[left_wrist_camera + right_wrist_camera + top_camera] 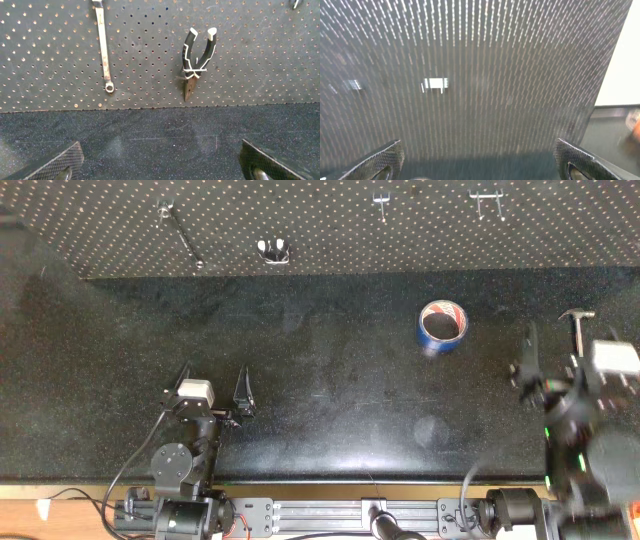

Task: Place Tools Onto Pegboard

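Looking down on the black worktop (pixel 330 380), we count 2 tools already hung on the perforated dark pegboard (pixel 330 225): a slim silver combination wrench (pixel 183 235) and a pair of black-and-white-handled pliers (pixel 272 250). Farther right, 2 bare metal hooks (pixel 380 202) (pixel 487 202) wait.

2 items remain on the worktop. A blue roll of tape (pixel 442 326) sits right of centre, well apart from the board. A small metal-headed hammer (pixel 577 320) lies near the right edge, its head toward the board and its handle running back beside the right arm, the lower part hidden.

The left gripper (pixel 214 380) rests low near its base with its fingers spread wide and nothing between them, facing the pliers and wrench. The right gripper (pixel 478 145) is likewise released and empty, pointed at the pegboard, high above the worktop.

We judge the hammer to be stiff and head-heavy, so a grip far down the handle would let it swing. Taking the handle close under the head should keep it steady for hooking. The tape roll looks light and rigid, but its smooth rim may slip. Pinching through the wall, 1 finger inside the core, seems the safer hold, leaving the hole free for a hook.
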Robot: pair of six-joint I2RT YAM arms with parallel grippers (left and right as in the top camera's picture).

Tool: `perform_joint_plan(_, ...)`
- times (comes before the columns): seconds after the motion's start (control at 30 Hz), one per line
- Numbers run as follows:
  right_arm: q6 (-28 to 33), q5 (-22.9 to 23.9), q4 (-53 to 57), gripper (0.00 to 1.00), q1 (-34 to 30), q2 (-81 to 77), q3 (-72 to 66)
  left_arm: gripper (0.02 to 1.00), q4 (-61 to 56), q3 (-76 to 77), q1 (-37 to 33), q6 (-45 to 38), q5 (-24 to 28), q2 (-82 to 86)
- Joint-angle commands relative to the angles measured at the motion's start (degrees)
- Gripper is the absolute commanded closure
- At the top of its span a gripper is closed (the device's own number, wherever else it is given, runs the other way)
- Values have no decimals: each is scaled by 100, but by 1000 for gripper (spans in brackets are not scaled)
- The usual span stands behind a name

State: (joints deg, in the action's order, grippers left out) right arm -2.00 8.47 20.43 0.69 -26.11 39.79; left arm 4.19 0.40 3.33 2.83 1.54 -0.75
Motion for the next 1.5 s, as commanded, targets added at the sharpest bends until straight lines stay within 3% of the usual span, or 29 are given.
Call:
perform_joint_plan(0.03,-1497,-809,1335,27,79,-3132,1386,23,39,-9,28,-13,26,55)
perform_joint_plan(0.1,-1773,-752,2474,27,483,-4238,2566,23,42,-9,28,-13,26,55)
perform_joint_plan(0.2,-1768,-339,2435,27,1486,-5149,2966,23,39,-9,28,-13,28,55)
perform_joint_plan(0.27,-1904,-308,2455,25,1862,-5735,3156,23,39,-9,28,-13,26,55)
perform_joint_plan(0.33,-2459,-435,2498,25,1902,-6262,3182,23,42,-9,28,-13,28,55)
perform_joint_plan(0.37,-2459,-603,2500,25,1902,-6417,3182,23,39,-9,28,-13,26,55)
perform_joint_plan(0.7,-2669,-592,2343,16,1884,-7512,3182,23,42,-9,28,-13,28,55)
perform_joint_plan(0.73,-2669,-592,2343,49,1884,-7582,3182,23,42,-9,28,-13,28,55)
perform_joint_plan(0.77,-2669,-595,2347,268,1886,-7705,3182,23,42,-9,28,-13,28,55)
perform_joint_plan(0.8,-2669,-595,2347,419,1886,-7733,3182,23,39,-9,28,-13,28,55)
perform_joint_plan(0.93,-2669,-592,2391,744,1884,-7755,3180,23,42,-9,28,-13,26,55)
perform_joint_plan(0.97,-2669,-595,2391,923,1886,-7742,3180,23,42,-9,28,-13,26,55)
perform_joint_plan(1.03,-2673,-597,2387,923,1915,-7508,3180,23,42,-9,28,-13,26,55)
perform_joint_plan(1.2,-3182,-509,1475,925,2288,-4988,3180,23,42,-9,28,-13,28,57)
perform_joint_plan(1.23,-2787,92,807,925,2758,-4776,3180,23,39,-9,28,-13,28,55)
perform_joint_plan(1.3,-2085,507,33,925,3209,-5060,3180,23,42,-9,28,-13,28,57)
perform_joint_plan(1.4,-1414,540,-817,925,3279,-5753,3180,23,42,-9,28,-13,28,55)
perform_joint_plan(1.5,-1263,1473,-1506,930,3279,-6384,3180,23,42,-9,28,-13,28,55)
